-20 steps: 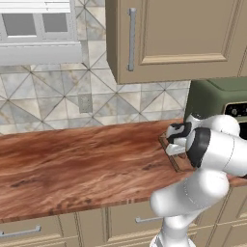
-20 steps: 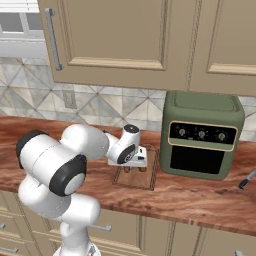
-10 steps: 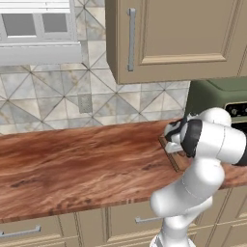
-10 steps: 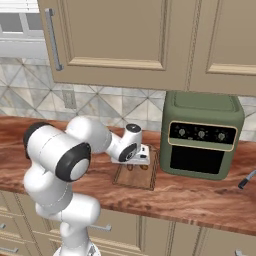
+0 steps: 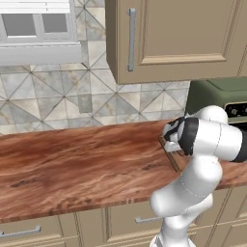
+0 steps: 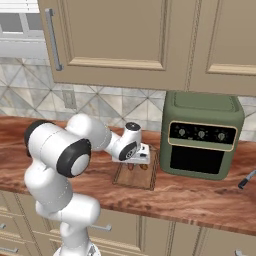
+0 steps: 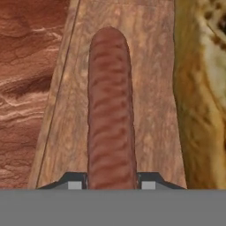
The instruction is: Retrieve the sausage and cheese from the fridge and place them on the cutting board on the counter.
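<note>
Jaws (image 7: 111, 180) pinch the sausage (image 7: 110, 106) over the cutting board (image 7: 150, 66), cheese (image 7: 201, 88) just beside.

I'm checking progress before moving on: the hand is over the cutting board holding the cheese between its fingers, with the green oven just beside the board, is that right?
Not quite. The hand grips the sausage, not the cheese, which lies beside it; the hand view shows this. The rest holds: the hand is over the cutting board, with the green oven just beside it.
</note>
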